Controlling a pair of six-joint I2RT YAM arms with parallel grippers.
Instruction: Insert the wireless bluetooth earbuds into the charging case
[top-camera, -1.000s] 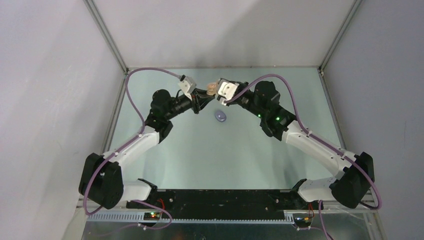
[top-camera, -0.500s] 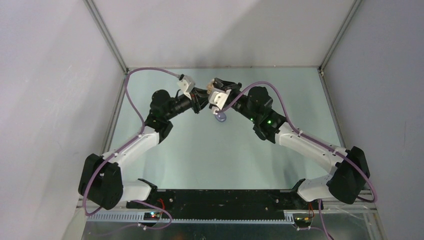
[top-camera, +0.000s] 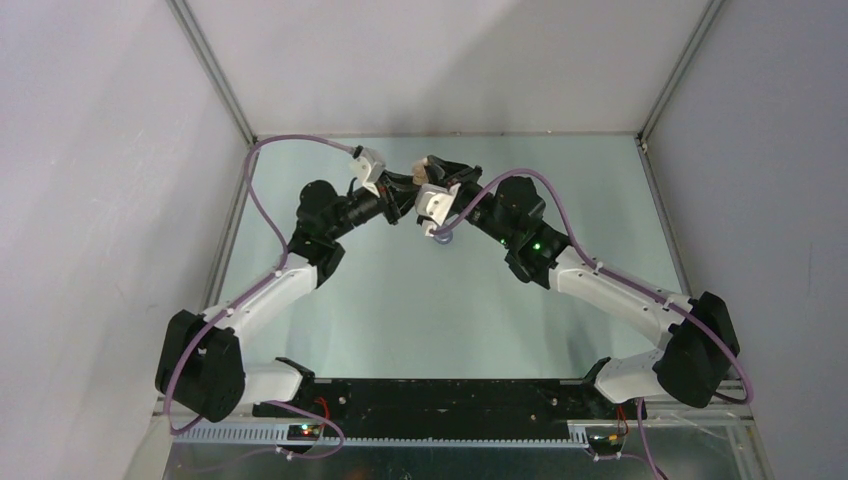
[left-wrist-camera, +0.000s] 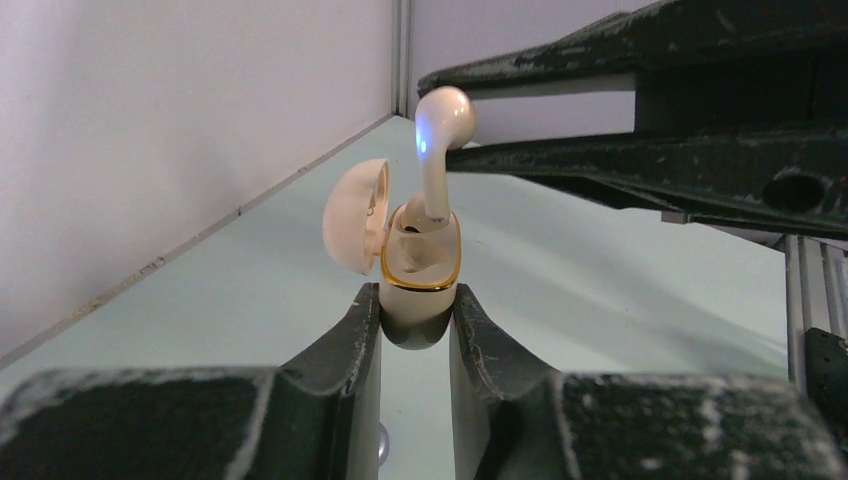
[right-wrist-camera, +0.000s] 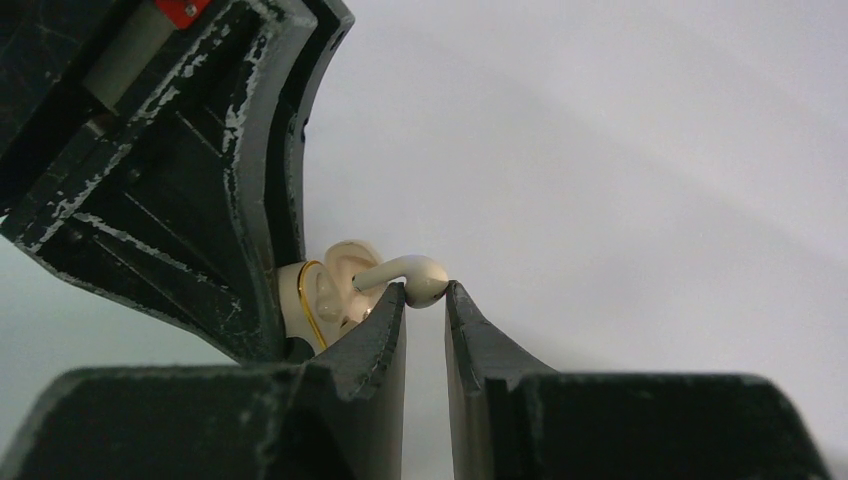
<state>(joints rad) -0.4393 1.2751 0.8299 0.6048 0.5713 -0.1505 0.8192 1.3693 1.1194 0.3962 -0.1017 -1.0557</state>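
- Nearest the bases, the table (top-camera: 420, 320) lies bare between the two arms, which reach forward and meet over its far half.
- Just under the right wrist a small lilac rounded thing (top-camera: 443, 239) sits on the table, partly hidden. It may be a second case, but I cannot tell.
- The left jaws are pressed onto the lower body of the cream charging case (left-wrist-camera: 420, 280) and hold it off the table with its mouth facing up towards the other arm.
- The case's lid (left-wrist-camera: 355, 215) is swung open to one side and stands apart from the bud's path.
- One cream earbud (left-wrist-camera: 441, 125) stands over the gold-rimmed mouth. Its stem points down into the well, with the tip at or just inside the opening, and a small blue light glows on it.
- The right jaws pinch the earbud's rounded head (right-wrist-camera: 415, 275) from the side, across the stem, so the case lies off to one side of them.
- The stem's long axis looks lined up with the well, so the coming move is likely a short push by the right arm along that axis while the left arm braces. A slight tilt could jam the stem against the rim.
- The seating looks begun but not finished, and no other bud shows in any view.
- Beyond them is the far wall (top-camera: 440, 60).
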